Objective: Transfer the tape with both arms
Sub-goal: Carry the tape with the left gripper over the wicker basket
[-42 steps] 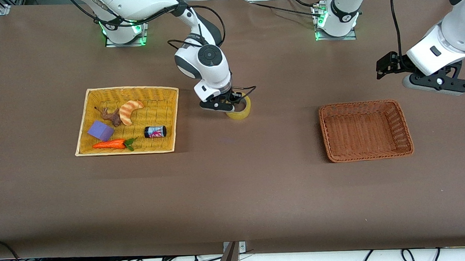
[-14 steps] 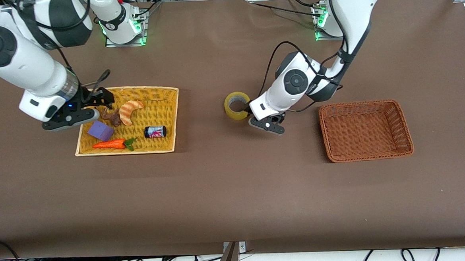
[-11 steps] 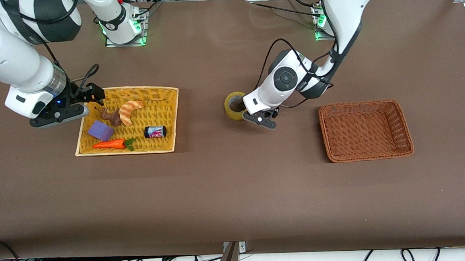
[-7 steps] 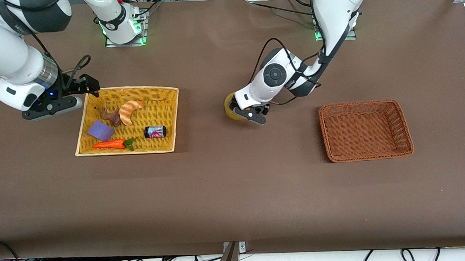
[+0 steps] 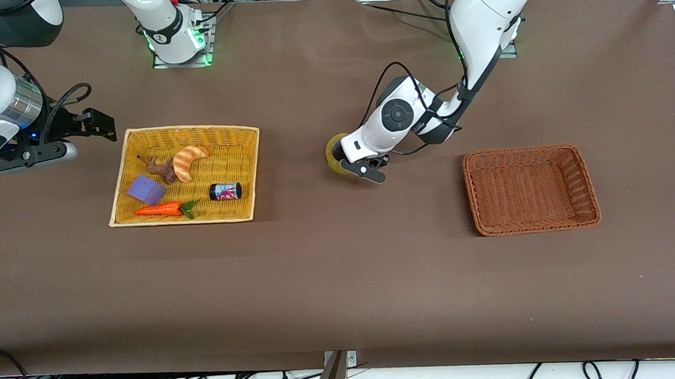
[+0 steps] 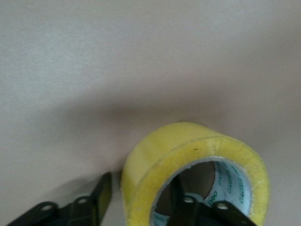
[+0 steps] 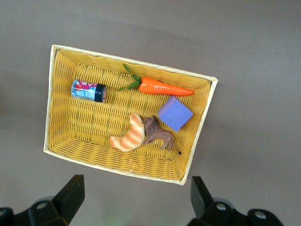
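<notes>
Down at the table's middle, the left gripper (image 5: 355, 166) is spread around the tape's (image 5: 335, 155) wall, one finger (image 6: 186, 207) in the hole, the other (image 6: 96, 205) outside, not clamped. The tape lies flat on the table (image 5: 342, 281), between the yellow basket (image 5: 119, 183) and the brown basket (image 5: 533, 222). Up at its own end, the right gripper (image 5: 94, 120) waits, fingers apart, holding nothing.

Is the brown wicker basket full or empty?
Empty: the brown wicker basket shows only bare weave, while the yellow tape roll sits on the table.
</notes>
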